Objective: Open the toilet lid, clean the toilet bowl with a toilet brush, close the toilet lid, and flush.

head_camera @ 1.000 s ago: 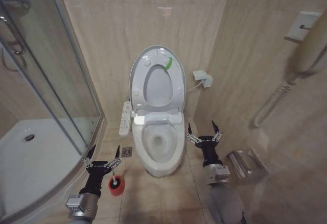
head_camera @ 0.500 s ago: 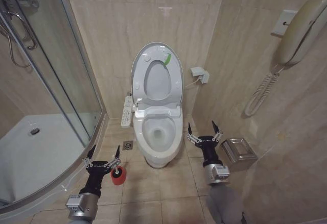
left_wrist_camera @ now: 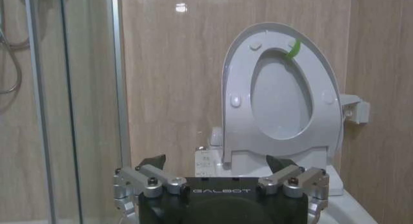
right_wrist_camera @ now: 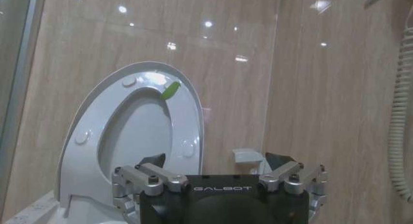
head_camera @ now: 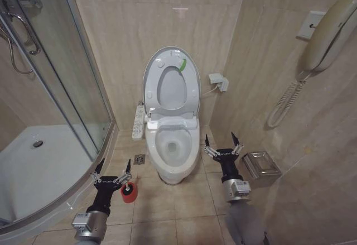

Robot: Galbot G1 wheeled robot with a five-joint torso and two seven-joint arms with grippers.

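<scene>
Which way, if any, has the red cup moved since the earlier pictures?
No. The red cup sits in the same spot near the floor drain; the whole view shifted, so the camera moved.

The toilet lid [head_camera: 171, 83] is smooth glossy white plastic; the toilet bowl [head_camera: 173, 150] is shiny white ceramic. Walls [head_camera: 122, 38] and floor [head_camera: 178, 206] are polished beige tile. The shower door [head_camera: 50, 72] is clear glass in metal framing.

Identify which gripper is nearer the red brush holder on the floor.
The left gripper: the red holder sits just beside it, while the right gripper is across the toilet bowl.
</scene>
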